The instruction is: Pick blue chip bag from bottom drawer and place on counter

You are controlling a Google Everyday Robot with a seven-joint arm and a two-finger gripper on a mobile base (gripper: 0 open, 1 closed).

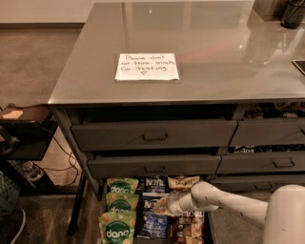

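The bottom drawer stands pulled open under the counter. Inside, dark blue chip bags lie in the middle column: one at the back and one nearer the front. My gripper comes in from the right on a white arm. It sits low over the middle column, over the front blue bag, and covers part of it. Green "dang" bags lie in the left column. Tan-and-brown bags lie in the right column.
A white handwritten note lies on the counter. Two shut drawers with slot handles sit above the open one. More drawers are at the right. A dark side table with cables stands at the left. A dark cup stands on the counter's far right.
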